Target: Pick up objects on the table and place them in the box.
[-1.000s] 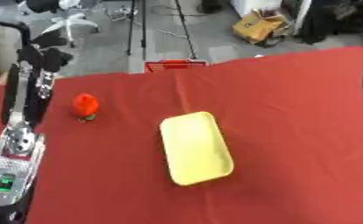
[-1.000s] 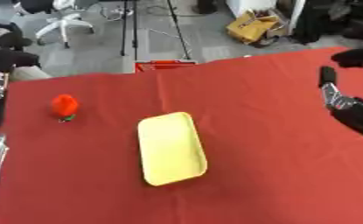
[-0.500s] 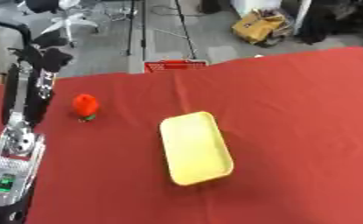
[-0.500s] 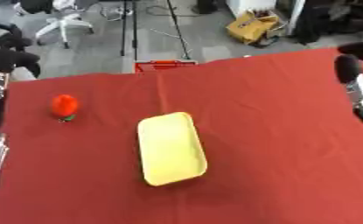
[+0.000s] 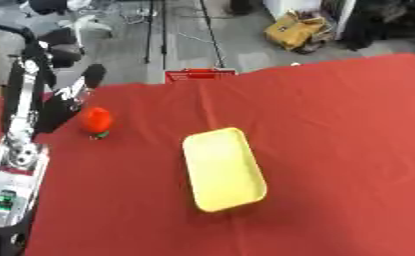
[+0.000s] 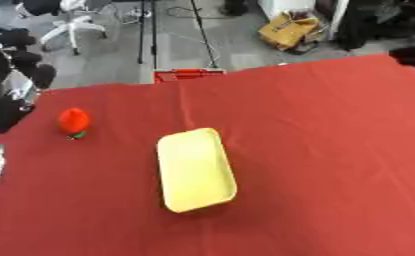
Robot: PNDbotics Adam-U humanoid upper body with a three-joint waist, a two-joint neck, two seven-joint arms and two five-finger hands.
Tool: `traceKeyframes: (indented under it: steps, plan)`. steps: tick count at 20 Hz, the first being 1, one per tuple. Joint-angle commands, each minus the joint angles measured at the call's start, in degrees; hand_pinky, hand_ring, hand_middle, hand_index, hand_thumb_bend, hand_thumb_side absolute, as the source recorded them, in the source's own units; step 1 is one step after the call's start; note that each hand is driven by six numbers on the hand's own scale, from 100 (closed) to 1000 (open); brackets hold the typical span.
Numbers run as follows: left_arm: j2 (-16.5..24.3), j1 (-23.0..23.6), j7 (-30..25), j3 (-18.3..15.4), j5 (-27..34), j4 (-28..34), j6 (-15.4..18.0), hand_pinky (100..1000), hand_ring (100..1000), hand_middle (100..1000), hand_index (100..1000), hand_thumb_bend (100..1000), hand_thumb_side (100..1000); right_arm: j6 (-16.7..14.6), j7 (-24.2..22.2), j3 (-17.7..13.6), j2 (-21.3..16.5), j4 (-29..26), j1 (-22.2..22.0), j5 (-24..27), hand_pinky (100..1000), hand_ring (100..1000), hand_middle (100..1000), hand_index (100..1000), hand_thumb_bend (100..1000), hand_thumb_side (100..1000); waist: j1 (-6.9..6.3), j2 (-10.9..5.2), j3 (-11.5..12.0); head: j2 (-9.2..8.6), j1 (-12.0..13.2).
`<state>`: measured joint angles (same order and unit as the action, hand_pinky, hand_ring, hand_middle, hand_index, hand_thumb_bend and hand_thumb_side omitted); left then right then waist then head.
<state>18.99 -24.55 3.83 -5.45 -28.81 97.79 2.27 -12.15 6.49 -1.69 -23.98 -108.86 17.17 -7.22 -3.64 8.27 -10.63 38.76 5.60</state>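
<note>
A small red fruit-like object with a green base [image 5: 96, 120] stands on the red tablecloth at the left. My left hand [image 5: 67, 100] is open just to its left and slightly behind it, dark fingers raised; I cannot tell whether they touch it. The left arm rises from the lower left corner. A shallow yellow box [image 5: 224, 175] lies empty in the middle of the table, its long side running front to back. My right hand shows only in part, at the right edge of the right eye view.
A red frame-like thing [image 5: 199, 75] sits just past the table's far edge [image 5: 272, 70]. Beyond it on the floor are an office chair [image 6: 70, 22], stand legs and a yellow-brown bag [image 5: 300, 31].
My left hand has stayed about where it was, to the left of the red object. My right hand, seen at the right edge before, has drawn mostly out of view.
</note>
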Motion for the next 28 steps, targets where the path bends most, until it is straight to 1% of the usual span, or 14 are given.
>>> traceKeyframes:
  steps: [1,2,3,5,7,9,12,13,16,19,22,28]
  plan:
    - [4.19,-3.74,-4.61,0.16,-6.64,-2.99,-1.99,755,743,796,893,858,610,0.0,-0.48,-0.04,-0.94,-0.34,0.61,-0.15,758,716,848,942,451,892,1.01,-1.97,-0.22,-0.23,0.16]
    - [4.89,-5.07,-6.6,0.21,-9.01,-4.43,-2.49,755,743,796,893,858,610,0.0,-0.56,0.01,-0.93,-0.33,0.58,-0.14,758,716,848,942,451,892,1.01,-2.0,-0.28,-0.22,0.17]
    - [6.0,-6.52,-8.76,0.33,-11.69,-6.07,-3.01,775,766,816,904,858,616,0.01,-0.65,0.05,-0.94,-0.3,0.54,-0.14,755,714,847,940,452,886,0.96,-2.08,-0.36,-0.24,0.17]
    - [8.37,-10.01,-13.79,0.72,-18.47,-10.01,-3.72,784,781,828,909,861,616,0.02,-0.89,0.14,-0.95,-0.23,0.48,-0.16,753,712,846,940,452,883,0.86,-2.22,-0.54,-0.29,0.19]
    - [10.17,-13.15,-17.9,1.24,-24.61,-14.0,-3.51,786,786,830,909,866,612,0.01,-1.11,0.25,-0.96,-0.16,0.4,-0.14,752,711,845,940,453,882,0.76,-2.36,-0.68,-0.25,0.23]
    - [11.22,-15.6,-21.04,1.69,-28.99,-18.26,-2.82,790,794,833,912,867,614,0.0,-1.26,0.34,-0.97,-0.07,0.34,-0.06,750,710,844,940,451,882,0.65,-2.47,-0.78,-0.17,0.22]
    - [11.65,-18.77,-24.09,1.97,-33.6,-24.69,-1.64,791,796,832,912,860,613,-0.04,-1.44,0.45,-1.01,0.04,0.26,0.03,750,710,844,940,452,881,0.56,-2.58,-0.86,-0.04,0.18]
    - [11.59,-19.42,-24.81,2.03,-34.69,-26.58,-1.35,794,804,834,915,815,608,-0.04,-1.48,0.46,-1.02,0.06,0.22,0.06,747,708,844,940,451,880,0.52,-2.6,-0.89,0.02,0.19]
    - [10.7,-22.39,-27.74,2.07,-39.07,-34.61,-1.04,792,806,834,916,822,601,-0.07,-1.64,0.57,-1.03,0.14,0.09,0.11,747,708,844,941,452,878,0.43,-2.68,-0.96,0.23,0.23]
    - [9.41,-24.12,-27.26,1.31,-42.21,-40.07,-1.42,780,793,821,910,803,587,-0.12,-1.77,0.62,-1.01,0.19,0.02,0.16,747,707,843,941,447,880,0.39,-2.72,-0.97,0.37,0.26]
    - [7.22,-25.26,-23.62,-0.11,-44.72,-45.37,-3.45,773,784,817,907,794,578,-0.17,-1.89,0.72,-0.93,0.22,0.02,0.19,747,707,843,941,449,879,0.4,-2.68,-1.06,0.44,0.38]
    - [5.64,-25.74,-19.1,-1.36,-45.2,-53.02,-5.55,759,766,802,903,760,558,-0.23,-1.96,0.72,-0.92,0.21,0.03,0.22,747,706,843,943,447,880,0.33,-2.52,-1.33,0.41,0.43]
